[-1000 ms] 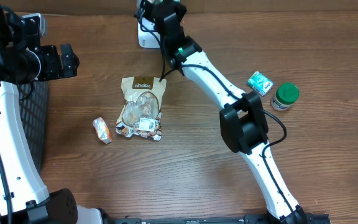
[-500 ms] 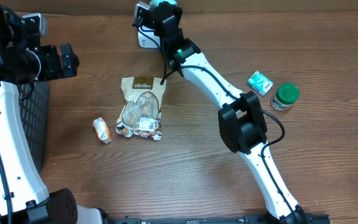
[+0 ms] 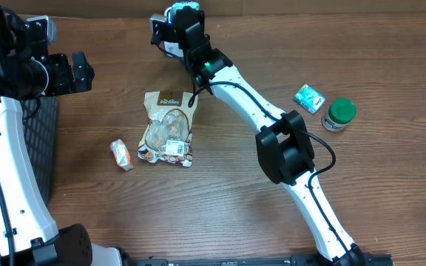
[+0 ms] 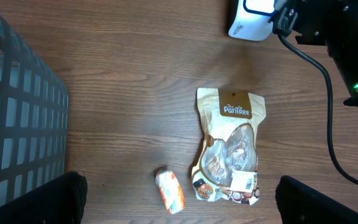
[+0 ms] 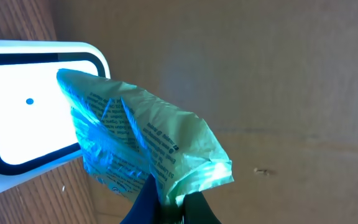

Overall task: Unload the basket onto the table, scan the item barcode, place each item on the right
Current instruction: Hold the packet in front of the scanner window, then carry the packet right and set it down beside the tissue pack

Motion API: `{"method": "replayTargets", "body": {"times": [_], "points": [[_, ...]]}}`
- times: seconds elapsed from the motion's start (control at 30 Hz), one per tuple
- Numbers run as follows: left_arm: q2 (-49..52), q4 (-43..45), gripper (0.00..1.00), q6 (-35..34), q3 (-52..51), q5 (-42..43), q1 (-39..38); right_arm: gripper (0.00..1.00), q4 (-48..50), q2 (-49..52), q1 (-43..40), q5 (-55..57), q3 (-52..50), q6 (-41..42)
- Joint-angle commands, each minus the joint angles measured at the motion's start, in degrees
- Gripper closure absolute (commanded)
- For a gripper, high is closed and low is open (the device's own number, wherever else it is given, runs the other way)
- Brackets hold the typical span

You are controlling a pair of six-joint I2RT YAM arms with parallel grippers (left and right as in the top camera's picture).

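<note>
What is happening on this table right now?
The right end effector is shut on a green packet, holding it in front of the white scanner. The left end effector is open and empty, near the basket. A snack bag lies on the table.

"PanTree" on brown snack pouch (image 4: 229,152)

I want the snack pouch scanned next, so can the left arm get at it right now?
Probably yes. The left gripper is open, and the pouch lies flat with nothing on it; the small orange packet lies apart. Only the right arm crosses near its top corner.
</note>
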Motion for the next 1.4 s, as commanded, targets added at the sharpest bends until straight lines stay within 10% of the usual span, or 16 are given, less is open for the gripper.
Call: {"method": "replayTargets", "body": {"times": [0.0,0.2,0.43,0.83,1.07,1.37], "points": [[0.24,0.07,0.00,1.09,0.70,0.26,-0.31,0.96,0.81,-1.22,0.26,-0.50,1.44,-1.53],[0.24,0.07,0.00,1.09,0.70,0.24,-0.28,0.96,3.52,-1.81,0.70,0.00,1.44,2.25],[0.24,0.07,0.01,1.09,0.70,0.24,-0.28,0.96,-1.99,-10.23,-0.46,0.00,1.46,29.22],[0.24,0.07,0.00,1.09,0.70,0.24,-0.28,0.96,-62.49,-35.19,-6.73,-7.98,1.46,90.64],[0.24,0.07,0.01,1.09,0.70,0.26,-0.28,0.96,-80.41,-35.30,-18.93,-23.69,-0.02,98.18],[0.24,0.07,0.01,1.09,0.70,0.24,-0.28,0.96,-72.87,-34.75,-25.33,-24.15,-19.85,97.94]]}}
